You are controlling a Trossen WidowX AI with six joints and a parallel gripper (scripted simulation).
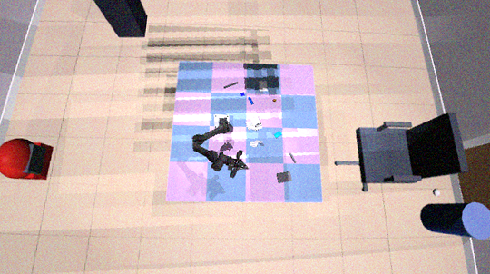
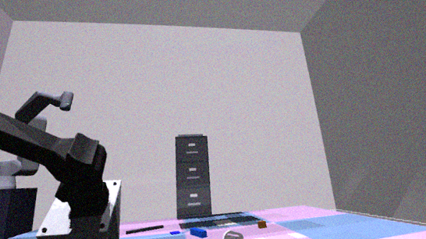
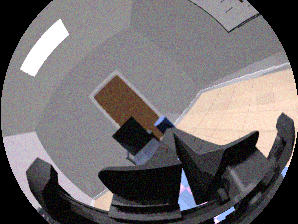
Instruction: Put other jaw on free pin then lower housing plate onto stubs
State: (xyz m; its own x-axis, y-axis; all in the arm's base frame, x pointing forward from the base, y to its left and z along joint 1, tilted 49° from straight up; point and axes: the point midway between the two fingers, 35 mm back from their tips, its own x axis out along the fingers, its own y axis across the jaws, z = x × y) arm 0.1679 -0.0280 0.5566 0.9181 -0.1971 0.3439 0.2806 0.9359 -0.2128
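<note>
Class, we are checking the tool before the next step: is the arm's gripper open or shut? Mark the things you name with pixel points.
Shut, with nothing held: in the wrist view the gripper's (image 1: 245, 167) (image 3: 177, 150) dark fingers come together, with no part between them.

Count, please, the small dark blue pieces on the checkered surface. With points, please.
2. The smaller blue piece (image 1: 242, 94) (image 2: 175, 233) lies between the black stick (image 1: 230, 84) (image 2: 144, 229) and the longer blue block (image 1: 251, 100) (image 2: 198, 233). The arm (image 1: 211, 134) (image 2: 88, 170) may hide others.

The gripper (image 1: 246, 167) (image 3: 170, 132) was shut, its two dark fingers together at the tips, with nothing between them. Behind the gripper, the black arm (image 1: 201, 141) (image 2: 38, 142) was bent sharply at its elbow, back toward its base.
</note>
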